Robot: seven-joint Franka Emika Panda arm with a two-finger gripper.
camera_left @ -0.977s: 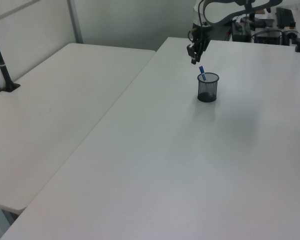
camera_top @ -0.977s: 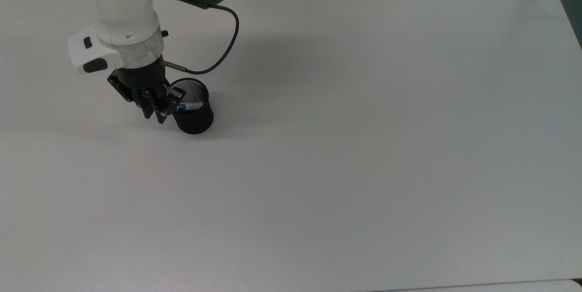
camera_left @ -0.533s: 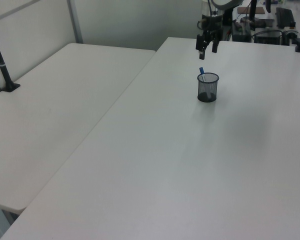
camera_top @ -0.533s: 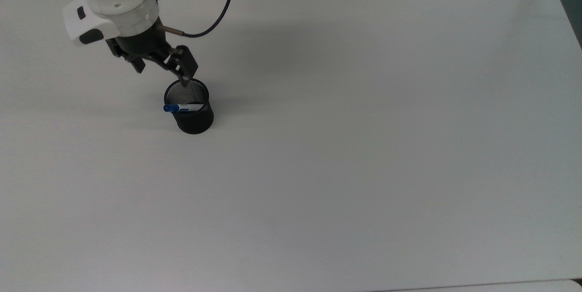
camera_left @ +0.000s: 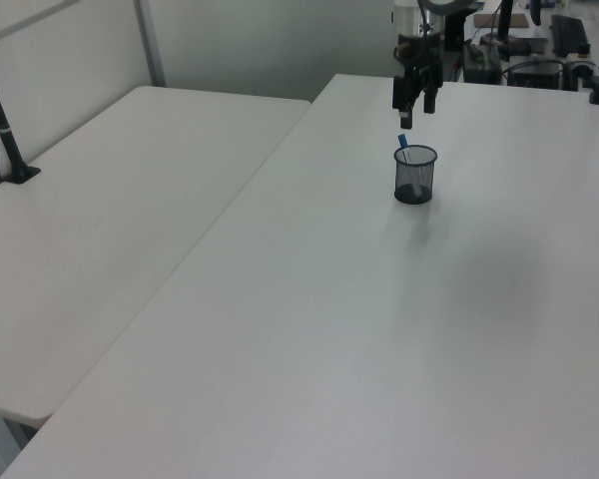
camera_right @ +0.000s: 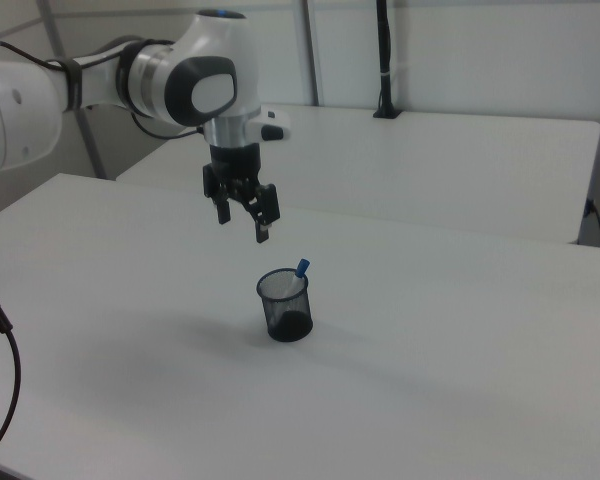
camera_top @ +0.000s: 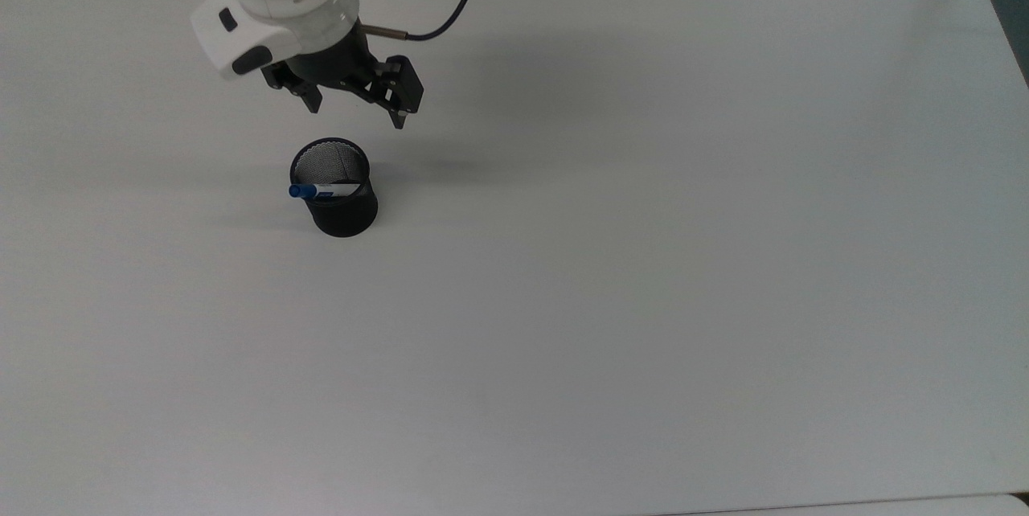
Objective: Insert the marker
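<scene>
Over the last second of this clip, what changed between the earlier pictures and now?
The gripper, which hung close over the mesh cup with the marker at its jaws, has lifted clear and swung toward the top view's upper right; its jaws stand open and empty. The marker stayed leaning in the cup, blue cap above the rim. The cup has not shifted on the table.

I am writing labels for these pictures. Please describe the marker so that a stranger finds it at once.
On the large white table stands one black mesh cup, below the open gripper. The marker leans inside it, its blue end poking over the rim at the top view's left. It is the scene's single blue-and-white object.
</scene>
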